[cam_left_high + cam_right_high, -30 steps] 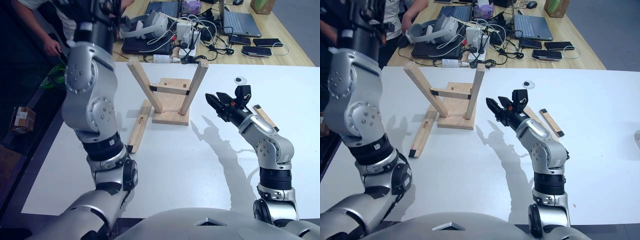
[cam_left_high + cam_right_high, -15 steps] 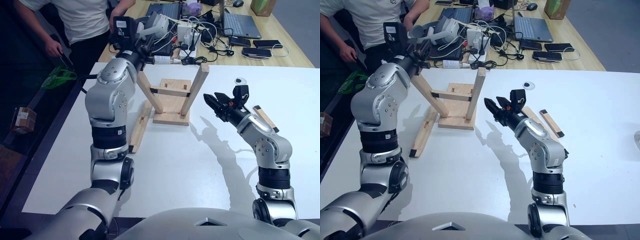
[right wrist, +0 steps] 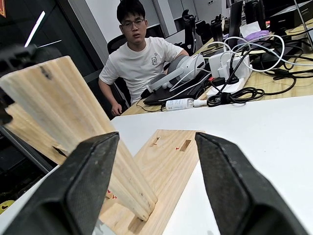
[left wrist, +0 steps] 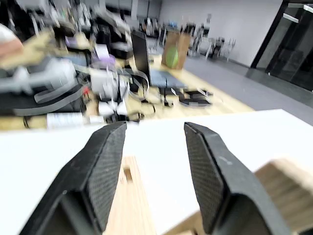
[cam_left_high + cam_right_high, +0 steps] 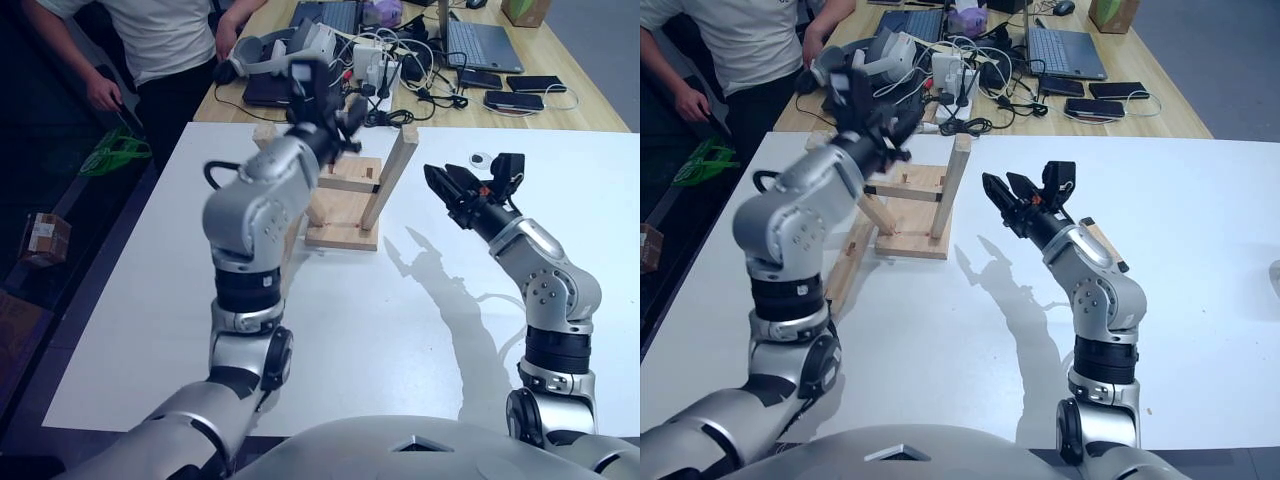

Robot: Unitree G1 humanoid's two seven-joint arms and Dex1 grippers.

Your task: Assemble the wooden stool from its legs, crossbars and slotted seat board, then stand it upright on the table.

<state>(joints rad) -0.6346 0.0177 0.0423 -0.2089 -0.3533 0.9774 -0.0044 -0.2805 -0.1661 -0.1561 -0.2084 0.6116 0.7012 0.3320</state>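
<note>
The part-built stool lies upside down: its seat board (image 5: 345,230) is flat on the white table, one leg (image 5: 393,175) stands up from it, and a crossbar (image 5: 345,184) runs to a second leg (image 5: 878,212) behind my left arm. My left gripper (image 5: 345,112) hovers open just above the crossbar and the far end of the board (image 4: 129,215), holding nothing. My right gripper (image 5: 440,178) is open, a short way to the right of the upright leg (image 3: 73,122), its fingers (image 3: 230,186) apart from the wood.
A loose leg (image 5: 845,265) lies on the table left of the seat board. A small white disc (image 5: 480,157) sits near the right gripper. Behind the table, a desk (image 5: 590,105) carries laptops, cables and a headset (image 5: 280,45). The near table is bare.
My left arm has swung down from high on the left and across to the stool, ending over the crossbar. My right gripper has shifted slightly up and to the right, still open.
</note>
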